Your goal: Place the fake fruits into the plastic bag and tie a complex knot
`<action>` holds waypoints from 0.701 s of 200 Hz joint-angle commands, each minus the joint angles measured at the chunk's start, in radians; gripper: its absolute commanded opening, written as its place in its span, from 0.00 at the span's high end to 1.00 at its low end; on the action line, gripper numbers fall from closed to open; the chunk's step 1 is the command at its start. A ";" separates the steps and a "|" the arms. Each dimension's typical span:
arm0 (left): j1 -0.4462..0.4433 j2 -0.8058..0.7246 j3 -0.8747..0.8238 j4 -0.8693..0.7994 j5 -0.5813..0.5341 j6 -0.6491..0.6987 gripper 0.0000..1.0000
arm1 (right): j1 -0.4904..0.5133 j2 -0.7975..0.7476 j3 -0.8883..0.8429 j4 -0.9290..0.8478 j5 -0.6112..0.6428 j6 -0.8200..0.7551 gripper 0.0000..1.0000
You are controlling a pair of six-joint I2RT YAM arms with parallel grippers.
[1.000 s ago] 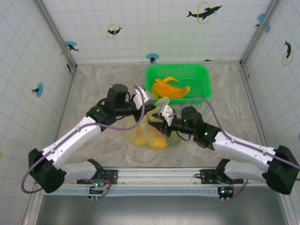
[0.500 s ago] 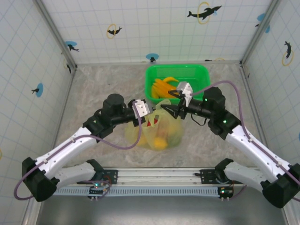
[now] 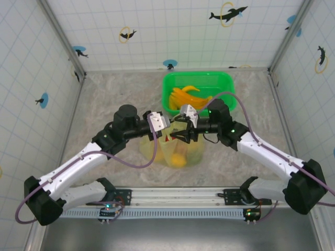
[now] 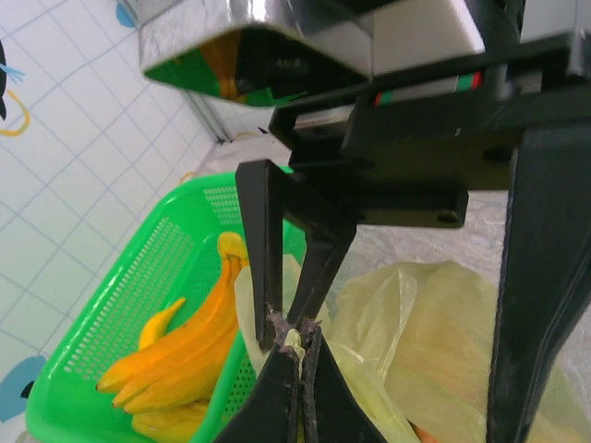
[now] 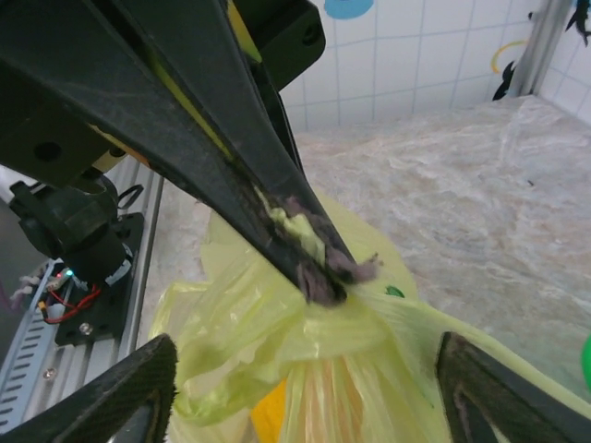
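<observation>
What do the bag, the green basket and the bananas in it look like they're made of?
The plastic bag: thin translucent yellow-green film, likely polyethylene; it crinkles and gathers into folds.
The green basket: rigid moulded plastic, probably; perforated mesh walls, even bright colour.
The bananas: seemingly hard plastic, smooth and slightly glossy, uniformly yellow-orange.

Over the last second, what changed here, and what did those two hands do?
The right hand swung up toward the green basket, then came back to the plastic bag; it now stands open around the bunched bag top. The left hand drew slightly toward the robot's bases, staying shut on that bunched plastic. The bag, the basket and its bananas stayed put.
</observation>
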 commanded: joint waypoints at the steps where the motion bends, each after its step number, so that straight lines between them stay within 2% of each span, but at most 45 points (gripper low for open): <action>1: -0.007 -0.022 -0.012 0.032 0.031 0.022 1.00 | 0.008 0.009 0.045 -0.054 0.027 -0.063 0.35; 11: -0.007 -0.024 -0.012 0.029 0.032 0.022 1.00 | 0.017 0.013 0.050 -0.068 0.053 -0.080 0.50; 29: -0.007 -0.025 -0.012 0.019 0.027 0.025 1.00 | 0.021 0.010 0.068 -0.095 0.097 -0.095 0.87; 40: -0.007 -0.028 -0.017 0.013 0.023 0.029 1.00 | 0.020 -0.005 0.067 -0.095 0.123 -0.098 1.00; 75: -0.007 -0.030 -0.025 0.002 0.009 0.034 1.00 | 0.005 -0.066 0.045 -0.059 0.149 -0.091 1.00; 136: -0.007 -0.043 -0.031 -0.009 -0.033 0.071 1.00 | -0.038 -0.113 0.037 -0.101 0.083 -0.076 1.00; 140: -0.007 -0.042 -0.031 -0.009 -0.034 0.069 0.96 | -0.040 -0.114 0.036 -0.100 0.076 -0.073 1.00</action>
